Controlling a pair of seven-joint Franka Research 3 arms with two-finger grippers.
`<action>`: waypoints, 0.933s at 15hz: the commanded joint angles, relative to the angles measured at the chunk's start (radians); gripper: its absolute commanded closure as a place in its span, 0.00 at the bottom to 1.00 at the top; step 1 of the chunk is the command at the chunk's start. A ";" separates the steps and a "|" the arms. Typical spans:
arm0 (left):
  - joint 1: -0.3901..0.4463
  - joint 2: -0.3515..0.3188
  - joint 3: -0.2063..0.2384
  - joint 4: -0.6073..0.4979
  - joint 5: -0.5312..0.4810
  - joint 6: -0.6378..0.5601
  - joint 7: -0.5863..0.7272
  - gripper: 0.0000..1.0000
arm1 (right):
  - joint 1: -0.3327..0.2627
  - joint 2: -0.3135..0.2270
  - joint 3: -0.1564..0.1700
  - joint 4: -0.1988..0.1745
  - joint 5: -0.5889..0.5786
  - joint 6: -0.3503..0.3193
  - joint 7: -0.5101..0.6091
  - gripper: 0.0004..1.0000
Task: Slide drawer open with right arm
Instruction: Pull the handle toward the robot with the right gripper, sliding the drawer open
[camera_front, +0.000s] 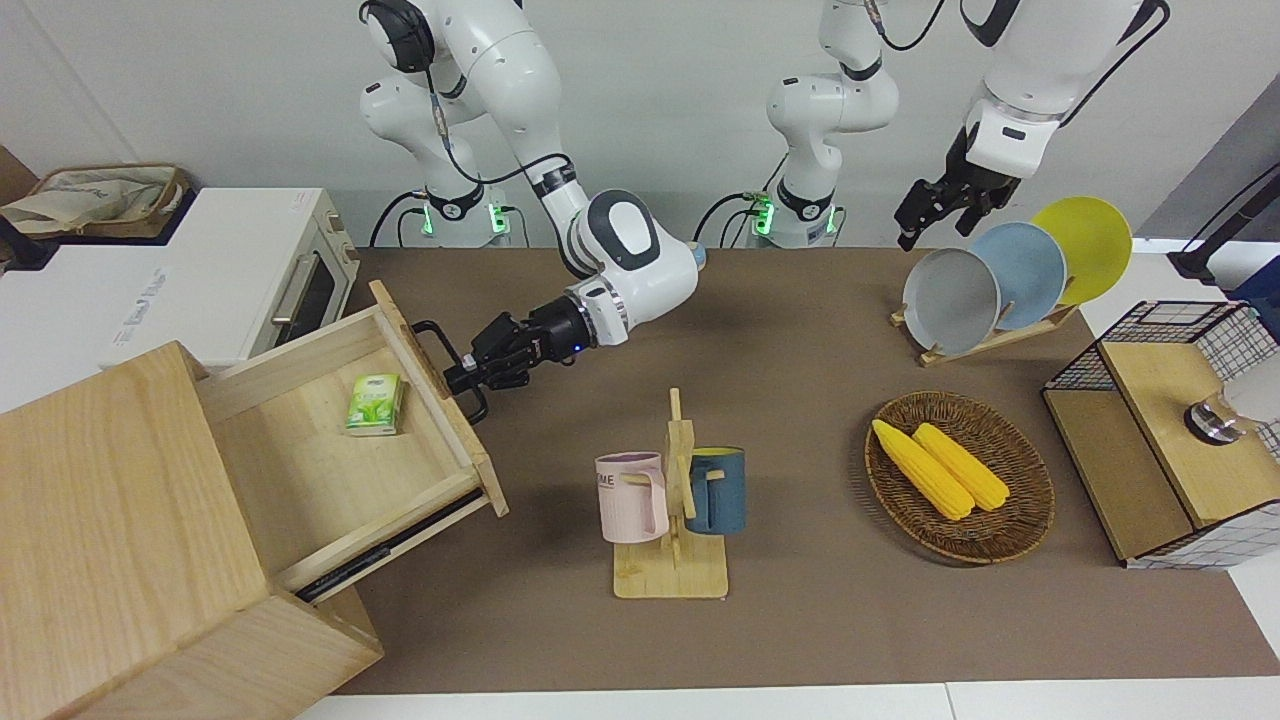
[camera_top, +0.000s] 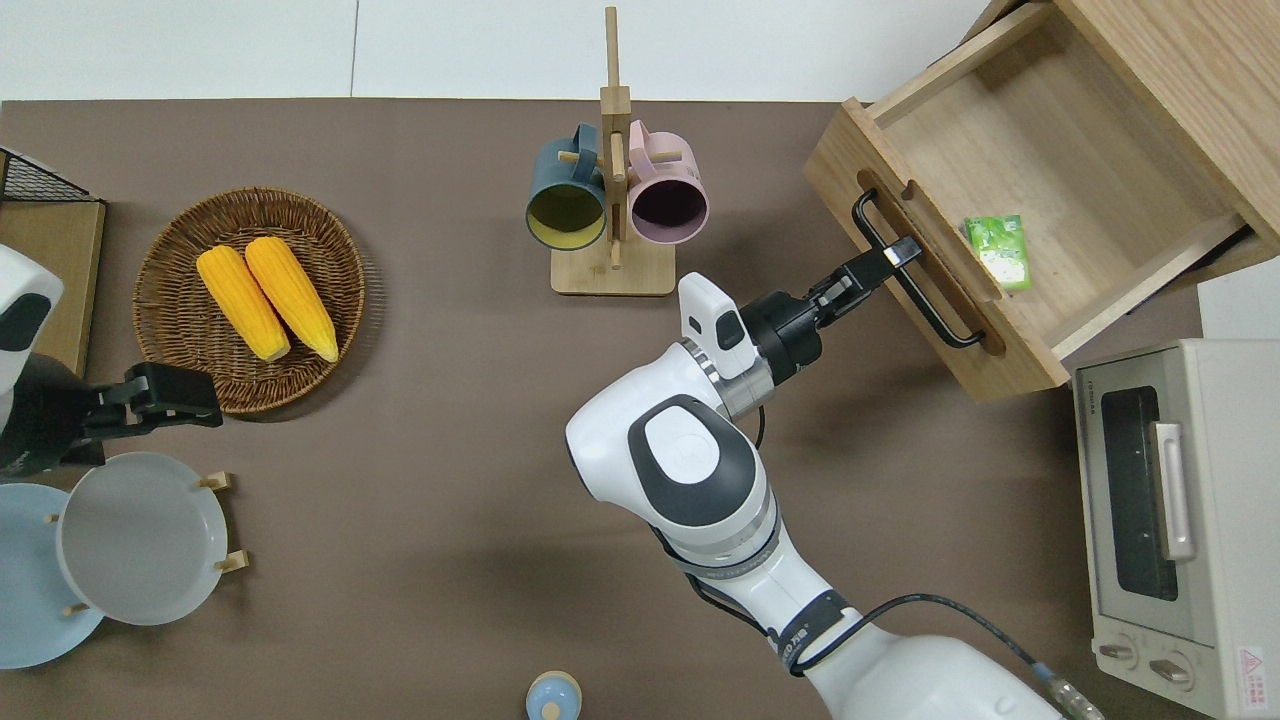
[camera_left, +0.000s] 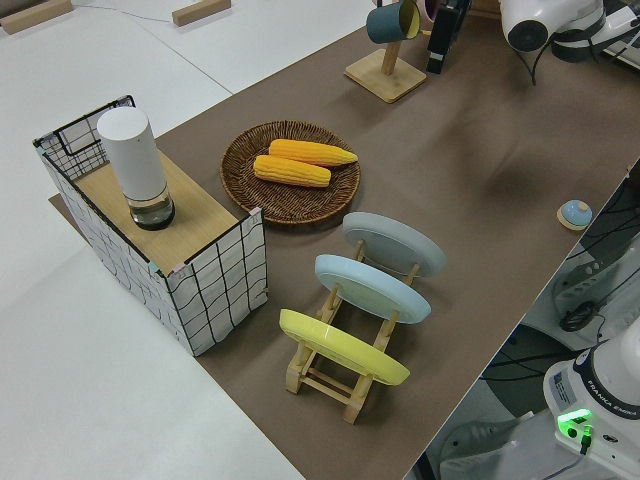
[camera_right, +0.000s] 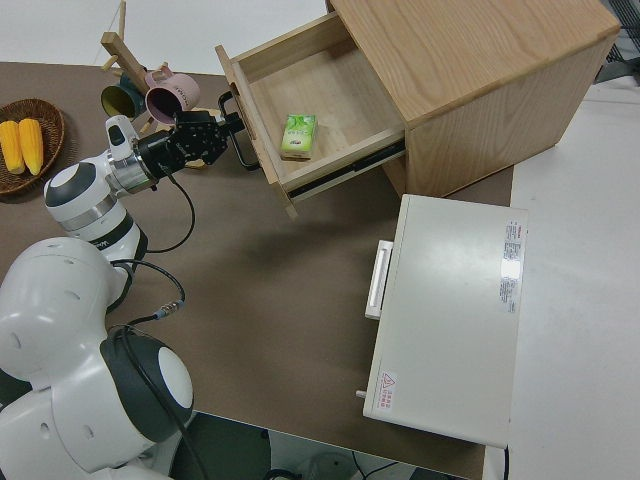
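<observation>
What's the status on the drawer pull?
Right gripper shut on handle; left arm parked. Drawer pulled well out, green packet inside. Mug rack stands clear of it, nothing blocking.

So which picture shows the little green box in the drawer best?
The overhead view: it looks straight down on the green box lying in the open drawer. The front and right side views show it smaller, at a slant. The left side view misses it.
</observation>
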 joint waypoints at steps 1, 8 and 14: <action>0.000 -0.008 0.004 0.004 -0.001 -0.017 0.007 0.01 | 0.030 -0.002 0.010 0.017 0.010 -0.012 -0.045 1.00; 0.000 -0.008 0.004 0.004 -0.001 -0.015 0.007 0.01 | 0.071 0.019 0.012 0.078 0.053 -0.035 -0.073 1.00; 0.000 -0.008 0.004 0.004 -0.001 -0.015 0.007 0.01 | 0.098 0.036 0.012 0.078 0.050 -0.047 -0.076 1.00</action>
